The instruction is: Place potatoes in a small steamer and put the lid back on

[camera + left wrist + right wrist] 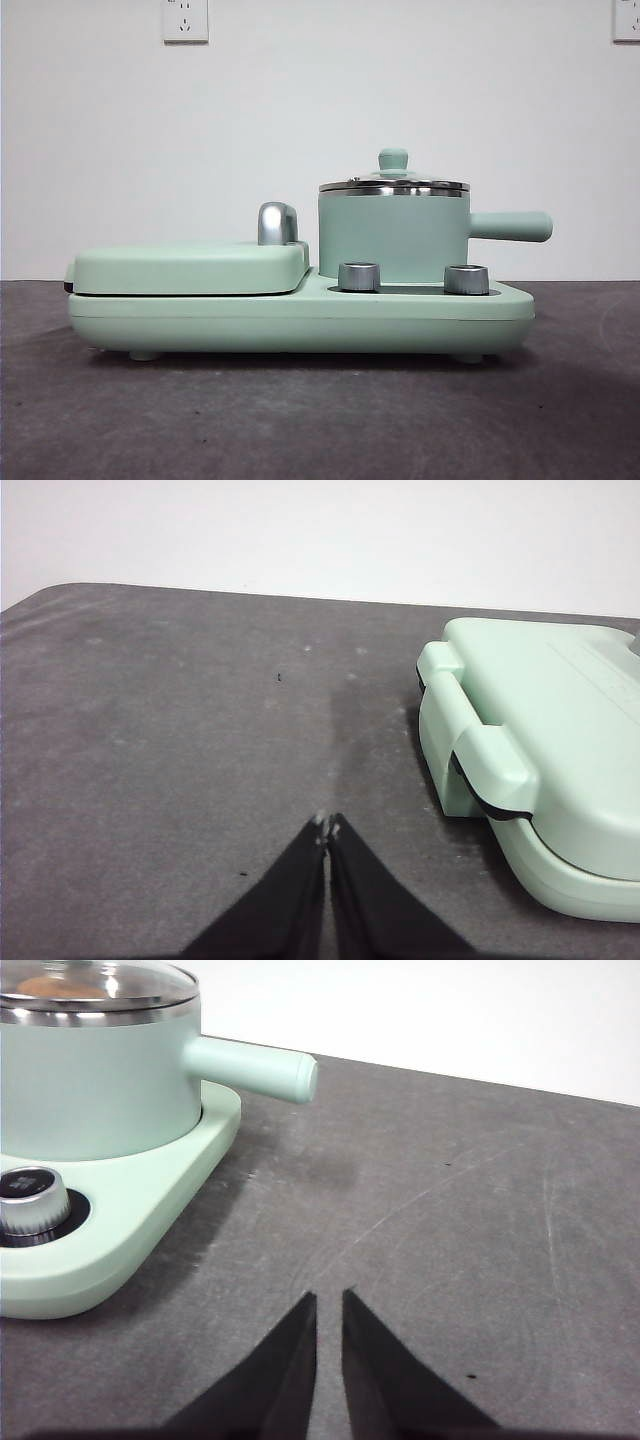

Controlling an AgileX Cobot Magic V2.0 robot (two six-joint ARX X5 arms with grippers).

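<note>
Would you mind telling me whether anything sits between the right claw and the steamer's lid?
Nothing visible does: only bare table lies between the right claw and the steamer. The glass lid already sits on its rim, with something orange showing beneath the glass.

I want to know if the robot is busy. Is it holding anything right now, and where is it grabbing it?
Nothing is held. The left gripper is shut on nothing, the right gripper barely open, both above bare table. The lid sits on the small steamer.

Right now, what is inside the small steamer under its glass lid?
Through the glass lid, the right wrist view shows an orange-brown patch, likely the potato. The small steamer has opaque walls that hide everything below the rim.
</note>
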